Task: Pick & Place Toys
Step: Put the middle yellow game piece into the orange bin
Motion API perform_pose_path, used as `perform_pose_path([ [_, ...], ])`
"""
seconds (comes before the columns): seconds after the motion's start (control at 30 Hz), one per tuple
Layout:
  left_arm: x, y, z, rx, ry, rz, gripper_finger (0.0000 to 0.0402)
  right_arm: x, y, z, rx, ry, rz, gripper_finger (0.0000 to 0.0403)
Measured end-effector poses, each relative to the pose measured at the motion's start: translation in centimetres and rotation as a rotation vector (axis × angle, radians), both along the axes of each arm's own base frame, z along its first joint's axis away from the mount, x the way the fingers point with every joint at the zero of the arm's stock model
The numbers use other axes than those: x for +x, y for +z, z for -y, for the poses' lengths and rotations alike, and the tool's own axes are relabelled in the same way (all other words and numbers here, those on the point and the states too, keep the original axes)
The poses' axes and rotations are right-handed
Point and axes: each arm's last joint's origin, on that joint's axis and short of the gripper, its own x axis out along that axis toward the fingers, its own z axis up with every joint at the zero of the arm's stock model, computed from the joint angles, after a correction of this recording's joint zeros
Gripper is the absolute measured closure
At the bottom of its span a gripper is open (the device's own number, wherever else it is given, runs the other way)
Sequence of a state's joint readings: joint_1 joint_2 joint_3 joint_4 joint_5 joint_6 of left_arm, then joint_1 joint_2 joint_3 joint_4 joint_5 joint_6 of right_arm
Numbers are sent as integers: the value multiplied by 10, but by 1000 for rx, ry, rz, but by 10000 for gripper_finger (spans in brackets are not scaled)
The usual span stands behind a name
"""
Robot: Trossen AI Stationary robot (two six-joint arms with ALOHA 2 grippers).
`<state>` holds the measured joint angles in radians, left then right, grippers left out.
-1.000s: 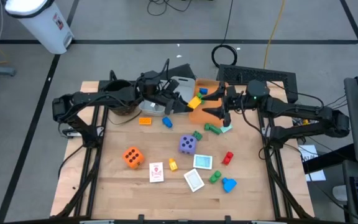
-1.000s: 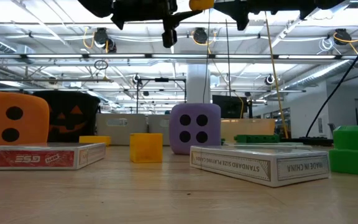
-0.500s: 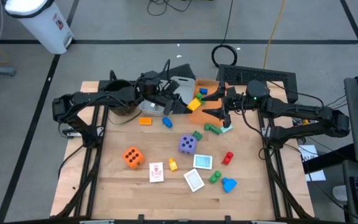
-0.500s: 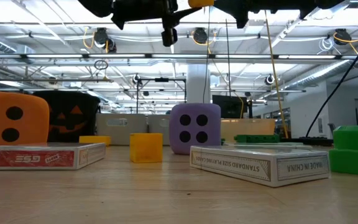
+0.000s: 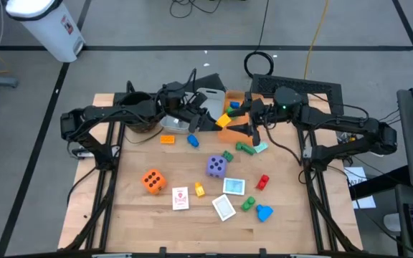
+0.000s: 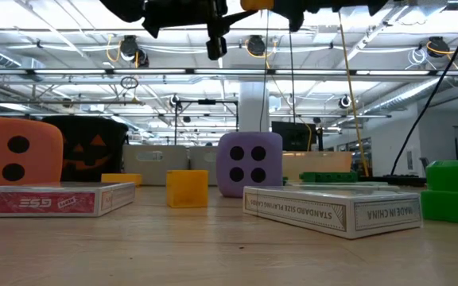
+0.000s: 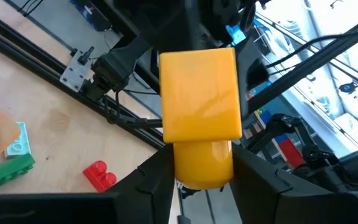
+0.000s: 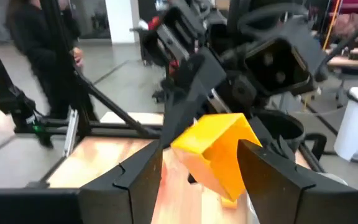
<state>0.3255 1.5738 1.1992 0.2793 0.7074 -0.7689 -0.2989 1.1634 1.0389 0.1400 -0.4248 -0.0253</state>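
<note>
Toys: yellow block (image 5: 224, 119) up over orange bin (image 5: 233, 127), a blue and a green toy in the bin, rest scattered on table (image 5: 127, 201) | left gripper (image 5: 208, 122): jaws clamped on block's sides, clear in left wrist view | right gripper (image 5: 250, 122): jaws partly apart astride same block, contact unclear.

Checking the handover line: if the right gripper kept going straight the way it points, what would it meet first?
Probably the yellow block held by the left gripper; the right gripper faces it directly, though the gap is unclear.
</note>
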Motion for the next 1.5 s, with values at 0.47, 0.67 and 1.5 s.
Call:
perform_pose_path([
  [0.47, 0, 1, -1, 9, 2, 12, 252, 1, -1, -7, 10, 48, -12, 264],
  [0.67, 0, 1, -1, 10, 2, 13, 277, 1, -2, -7, 11, 47, -14, 320],
  [1.5, -3, 7, -9, 7, -24, 71, 202, -11, 9, -3, 32, -30, 23, 387],
])
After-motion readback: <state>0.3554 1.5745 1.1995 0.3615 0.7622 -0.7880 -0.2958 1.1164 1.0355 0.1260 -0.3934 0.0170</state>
